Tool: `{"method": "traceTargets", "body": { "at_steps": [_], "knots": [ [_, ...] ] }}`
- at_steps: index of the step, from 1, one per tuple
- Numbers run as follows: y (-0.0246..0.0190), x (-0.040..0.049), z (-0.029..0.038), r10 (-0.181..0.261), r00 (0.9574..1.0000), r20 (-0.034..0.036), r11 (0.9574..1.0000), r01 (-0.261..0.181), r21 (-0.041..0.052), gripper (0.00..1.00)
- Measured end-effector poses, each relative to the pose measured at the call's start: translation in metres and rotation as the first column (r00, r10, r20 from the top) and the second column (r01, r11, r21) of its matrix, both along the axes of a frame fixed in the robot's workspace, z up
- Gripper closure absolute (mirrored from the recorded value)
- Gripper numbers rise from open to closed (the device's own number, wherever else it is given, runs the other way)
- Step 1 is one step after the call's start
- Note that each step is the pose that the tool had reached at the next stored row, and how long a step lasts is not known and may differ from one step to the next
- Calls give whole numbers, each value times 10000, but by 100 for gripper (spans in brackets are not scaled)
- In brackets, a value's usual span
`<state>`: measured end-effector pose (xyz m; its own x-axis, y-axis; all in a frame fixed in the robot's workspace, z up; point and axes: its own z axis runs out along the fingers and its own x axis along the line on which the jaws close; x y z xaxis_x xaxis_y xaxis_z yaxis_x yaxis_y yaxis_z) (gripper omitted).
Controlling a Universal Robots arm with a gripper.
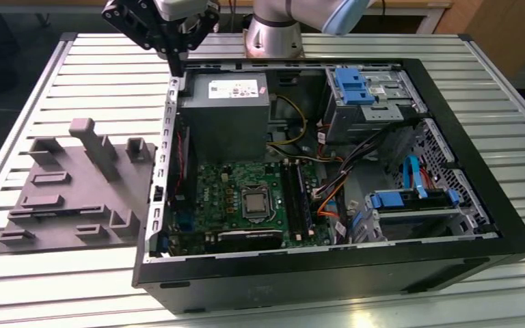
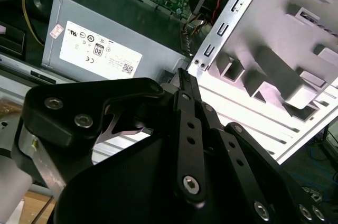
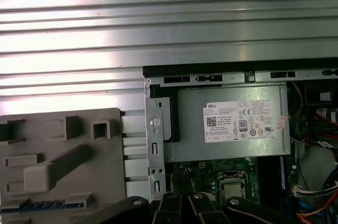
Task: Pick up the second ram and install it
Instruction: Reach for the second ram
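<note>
Surface: I see one slatted metal table [image 1: 62, 287], brown wood panel [image 1: 508, 27] beyond | count: one open computer case [image 1: 335, 273], one grey tray [image 1: 71, 198] | gripper [image 1: 178, 68]: fingers pressed together, empty, above case corner | second ram [image 3: 42, 204]: in tray, well apart from gripper.

The open computer case [image 1: 335, 273] lies on a slatted table [image 1: 62, 287]. The gripper [image 1: 177, 71] hangs over the case's far corner on the exterior view's left, fingers drawn together. A grey tray [image 1: 71, 198] sits just beside the case on that side. Inside the case lie a grey power supply [image 1: 226, 113] and a green circuit board [image 1: 230, 198]
</note>
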<state>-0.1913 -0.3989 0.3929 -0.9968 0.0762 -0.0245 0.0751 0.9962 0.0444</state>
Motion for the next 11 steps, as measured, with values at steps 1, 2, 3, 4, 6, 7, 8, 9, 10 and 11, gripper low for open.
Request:
{"method": "traceTargets", "body": {
  "at_steps": [1, 2, 3, 4, 6, 7, 8, 9, 10, 11],
  "knots": [
    [0, -5, 0, 0, 10000, 0, 10000, 0, 0, 89],
    [0, -13, 1, 0, 10000, -1, 10000, 0, -1, 89],
    [0, -19, 0, 0, 10000, -1, 10000, 0, -1, 89],
    [0, -24, 0, 0, 10000, 0, 10000, 0, 0, 89],
    [0, -31, 0, 1, 10000, 0, 10000, -1, 0, 89],
    [0, -36, 0, 0, 10000, 0, 10000, 0, -1, 89],
    [0, -46, 0, 0, 10000, -1, 10000, 0, 1, 89],
    [0, -52, 0, 0, 10000, 0, 10000, 0, 2, 89],
    [0, -53, 0, 1, 10000, -1, 10000, -1, 3, 89],
    [0, -55, 0, 1, 10000, 0, 10000, -1, 3, 89]
  ]
}}
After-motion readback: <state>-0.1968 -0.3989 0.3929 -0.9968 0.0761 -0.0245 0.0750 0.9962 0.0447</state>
